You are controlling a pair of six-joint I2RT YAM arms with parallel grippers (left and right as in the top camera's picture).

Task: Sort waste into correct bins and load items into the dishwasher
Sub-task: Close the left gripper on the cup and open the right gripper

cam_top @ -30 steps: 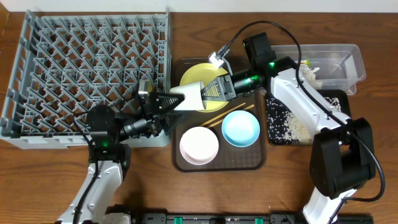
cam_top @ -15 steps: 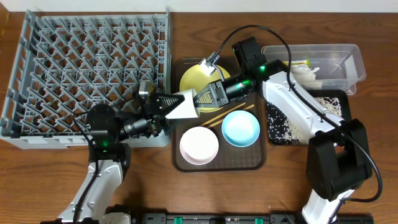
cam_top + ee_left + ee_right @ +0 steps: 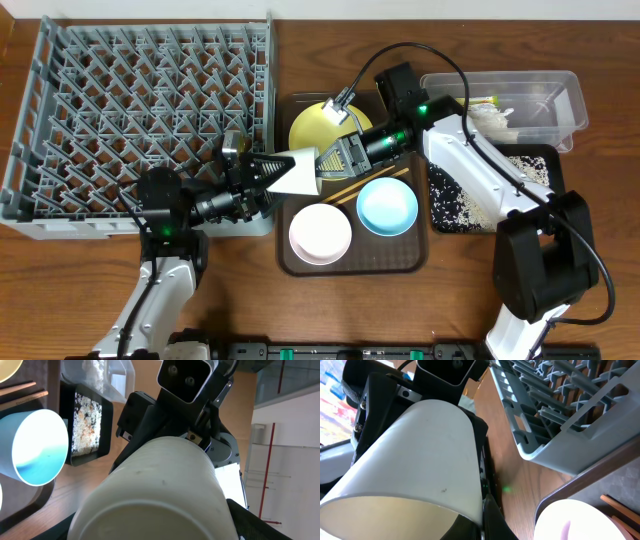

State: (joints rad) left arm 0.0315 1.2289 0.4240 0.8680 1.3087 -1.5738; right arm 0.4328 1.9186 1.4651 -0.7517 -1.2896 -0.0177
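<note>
A small pale cup point(image 3: 300, 172) hangs on its side over the left edge of the brown tray point(image 3: 400, 262), between both grippers. My right gripper point(image 3: 322, 160) is shut on the cup's rim point(image 3: 415, 455), one finger inside and one outside. My left gripper point(image 3: 283, 172) comes from the left, its dark fingers point(image 3: 250, 520) flanking the cup's base point(image 3: 160, 485). Whether they press on it does not show. The grey dish rack point(image 3: 140, 100) stands to the left. On the tray are the yellow plate point(image 3: 318, 122), blue bowl point(image 3: 387, 207), white bowl point(image 3: 320, 233) and chopsticks point(image 3: 365, 183).
The clear tub point(image 3: 540, 95) with white paper and a wrapper stands at the back right. In front of it lies the black tray point(image 3: 545, 165) with rice scraps. My right arm reaches across the plate and the tray's right side.
The cup and my right gripper have shifted left toward the left gripper. The left fingers have narrowed around the cup's base.
</note>
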